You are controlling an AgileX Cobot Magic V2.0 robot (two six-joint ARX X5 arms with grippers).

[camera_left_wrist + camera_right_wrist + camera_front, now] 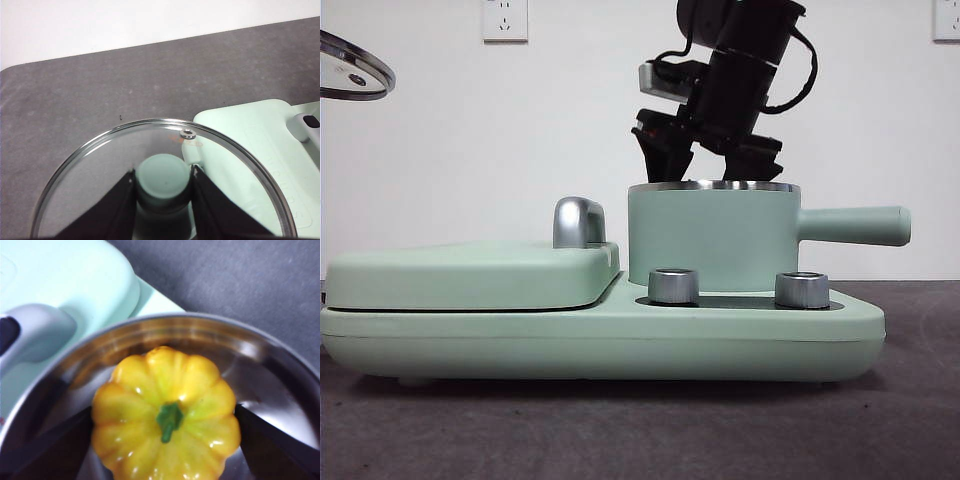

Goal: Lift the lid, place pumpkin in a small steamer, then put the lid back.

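The small steamer (710, 235), a mint-green pot with a steel rim and a long side handle, stands on the right half of the cooker base. My right gripper (708, 165) reaches down into it from above. In the right wrist view the yellow pumpkin (165, 385) with its green stem sits inside the steel pot (200, 335), and my right gripper (165, 415) is shut on its two sides. The glass lid (350, 70) hangs high at the far left. My left gripper (163, 182) is shut on the lid's mint knob (162, 175), holding the lid (100, 170) above the table.
A flat mint-green cover (470, 275) with a chrome handle (578, 222) fills the left half of the cooker base (620, 335). Two steel knobs (673, 285) (801, 289) stand in front of the pot. Dark grey table surface (125, 85) lies around the base.
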